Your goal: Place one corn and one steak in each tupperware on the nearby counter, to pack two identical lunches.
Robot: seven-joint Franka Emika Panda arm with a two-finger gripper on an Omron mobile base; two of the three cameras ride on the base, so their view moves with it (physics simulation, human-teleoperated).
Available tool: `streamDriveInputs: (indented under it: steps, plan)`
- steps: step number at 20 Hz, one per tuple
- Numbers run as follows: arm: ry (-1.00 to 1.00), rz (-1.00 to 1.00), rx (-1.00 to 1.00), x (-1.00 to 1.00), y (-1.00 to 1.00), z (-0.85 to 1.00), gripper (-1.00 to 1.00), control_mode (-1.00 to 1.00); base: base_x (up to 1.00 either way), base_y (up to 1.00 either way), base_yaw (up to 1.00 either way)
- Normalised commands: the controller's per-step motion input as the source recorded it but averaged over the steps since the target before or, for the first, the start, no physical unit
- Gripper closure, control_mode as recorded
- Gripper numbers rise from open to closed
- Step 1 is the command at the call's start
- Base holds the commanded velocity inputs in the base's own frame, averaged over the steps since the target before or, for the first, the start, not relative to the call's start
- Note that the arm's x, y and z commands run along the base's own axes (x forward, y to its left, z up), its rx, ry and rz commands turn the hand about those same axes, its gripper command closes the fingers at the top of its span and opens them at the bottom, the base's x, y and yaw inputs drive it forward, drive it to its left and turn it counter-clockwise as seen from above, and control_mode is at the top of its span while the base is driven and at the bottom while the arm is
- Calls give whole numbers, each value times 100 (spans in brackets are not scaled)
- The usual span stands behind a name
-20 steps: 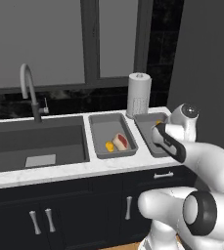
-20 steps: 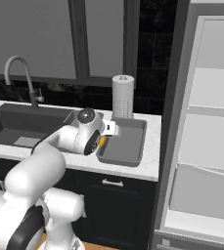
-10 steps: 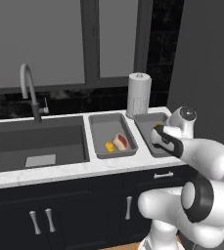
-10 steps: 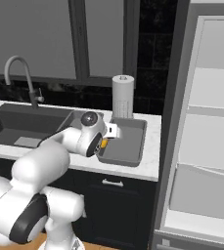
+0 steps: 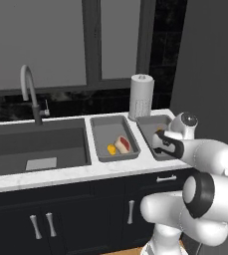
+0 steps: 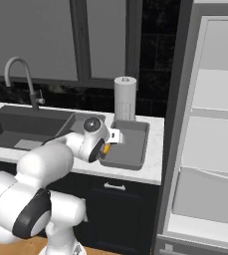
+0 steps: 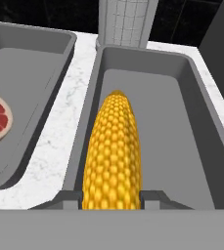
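The fingers are squeezed tight on a corn, holding it over the right tupperware. Left of that tupperware on the table sits the other tupperware, with a steak and a second corn inside.

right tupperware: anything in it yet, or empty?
Empty so far. The right tupperware shows a bare grey floor; the corn is clamped in the gripper above it. The left tupperware holds corn and steak.
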Motion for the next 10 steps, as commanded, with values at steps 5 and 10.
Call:
streamDriveInputs:
  steps: [5,10]
  plan:
    - [0,0,0,2,0,-15,100,-100,0,0,0]
    - [0,0,0,0,0,-5,100,-100,0,0,0]
